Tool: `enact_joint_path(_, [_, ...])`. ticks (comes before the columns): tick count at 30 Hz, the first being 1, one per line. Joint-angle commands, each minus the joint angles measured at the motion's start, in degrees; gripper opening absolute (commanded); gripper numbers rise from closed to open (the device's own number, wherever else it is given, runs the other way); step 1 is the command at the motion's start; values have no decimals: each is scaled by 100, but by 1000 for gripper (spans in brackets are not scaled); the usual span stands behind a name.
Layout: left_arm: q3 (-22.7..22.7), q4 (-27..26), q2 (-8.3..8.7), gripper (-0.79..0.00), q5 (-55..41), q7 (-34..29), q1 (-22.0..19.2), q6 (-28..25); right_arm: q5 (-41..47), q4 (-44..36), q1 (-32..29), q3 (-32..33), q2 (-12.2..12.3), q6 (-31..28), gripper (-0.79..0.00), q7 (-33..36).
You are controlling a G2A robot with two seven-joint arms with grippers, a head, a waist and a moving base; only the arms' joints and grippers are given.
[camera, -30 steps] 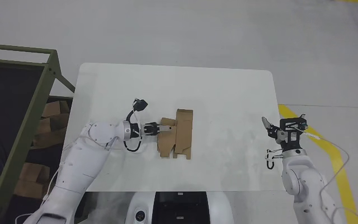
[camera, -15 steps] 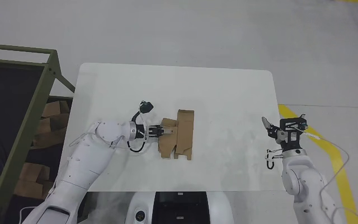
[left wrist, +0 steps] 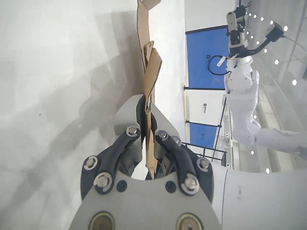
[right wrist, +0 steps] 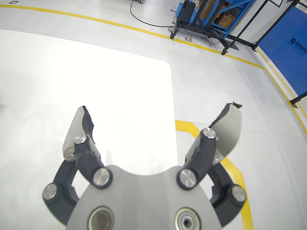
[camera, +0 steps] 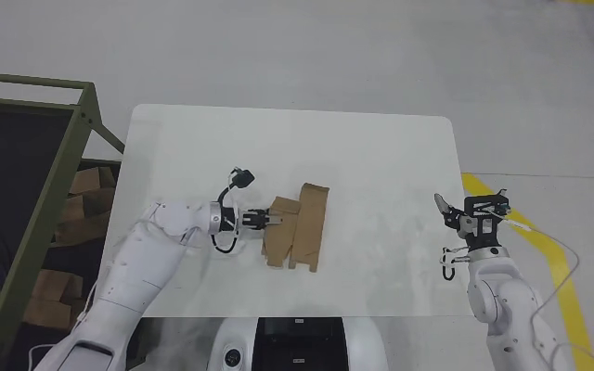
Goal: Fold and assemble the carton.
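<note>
Carton (camera: 299, 227) lies mid table (camera: 371, 158), one edge pinched by left tool (camera: 272, 217).

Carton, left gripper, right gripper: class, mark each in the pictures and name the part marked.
carton (camera: 299, 225), top view, middle of its brown cardboard panel.
left gripper (left wrist: 147, 107), left wrist view, between its fingertips, shut on the carton's edge.
right gripper (right wrist: 158, 108), right wrist view, gap midway between its open fingertips.

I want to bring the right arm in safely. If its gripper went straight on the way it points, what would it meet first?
Probably nothing, as far as shown: the open right gripper points along the table edge toward open floor. The carton lies well off to its side.
</note>
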Motion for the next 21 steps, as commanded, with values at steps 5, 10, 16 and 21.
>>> enact_joint_path(5, [-345, -244, 106, -785, -683, -415, 233, -770, 992, -149, -111, 374, 21, -828, 0, 231])
enact_joint_path(10, [-756, -636, 214, -785, -836, -354, 592, -1041, 1493, -710, -439, 767, 59, -1377, 0, 701])
enact_joint_path(16, [-1119, -988, 315, -785, -998, -337, 937, -1369, 1681, -1520, -705, 654, 49, -1284, 0, 1469])
enact_joint_path(21, [-1423, -1250, 420, -785, -1374, -326, 1185, -1440, 1886, -1817, -648, 434, 49, -1167, 0, 2301])
